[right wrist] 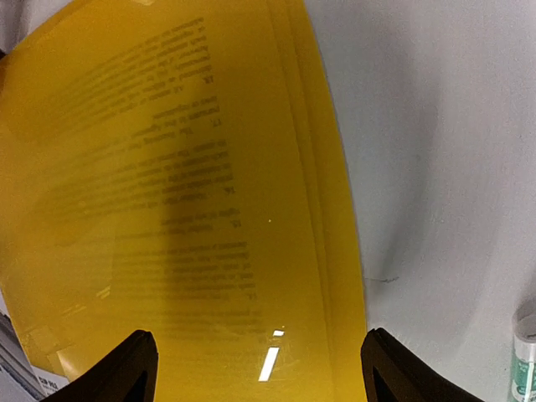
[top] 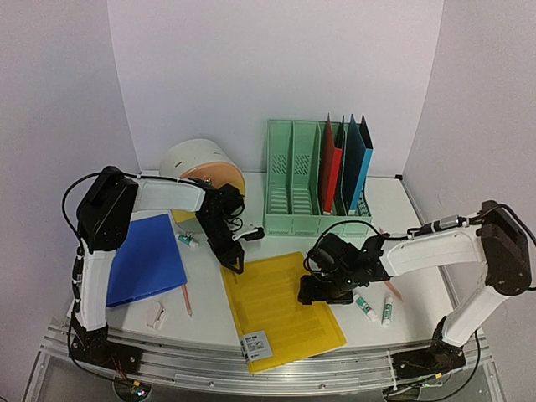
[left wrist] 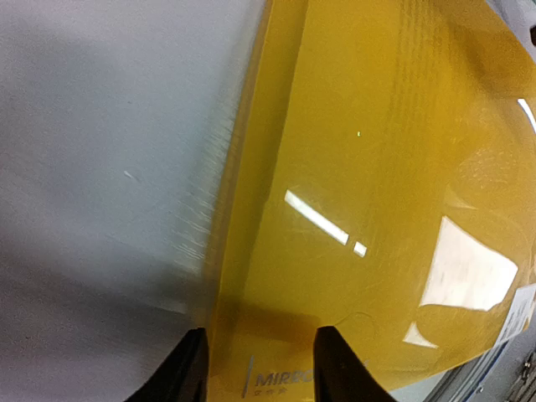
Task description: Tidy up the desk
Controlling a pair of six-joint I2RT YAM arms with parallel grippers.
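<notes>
The white desk [top: 394,209] holds a yellow plastic folder [top: 280,310] with printed sheets inside, lying flat near the front rail [top: 335,368]. My left gripper [top: 234,261] is open over the folder's far left corner. In the left wrist view the folder [left wrist: 377,167] fills the right side, and the gripper [left wrist: 260,368] straddles its edge over the desk [left wrist: 100,167]. My right gripper [top: 314,293] is open wide at the folder's right edge. In the right wrist view the gripper [right wrist: 260,377] spans the folder [right wrist: 167,167] and the bare desk [right wrist: 435,126]. Neither gripper holds anything.
A blue folder [top: 146,260] lies at the left. A green file rack [top: 306,180] with red and blue folders stands at the back, beside a round cream container [top: 201,167]. Two glue sticks [top: 377,308] lie right of the yellow folder; one also shows in the right wrist view [right wrist: 526,360]. A pencil [top: 186,300] and a small white item [top: 156,314] lie front left.
</notes>
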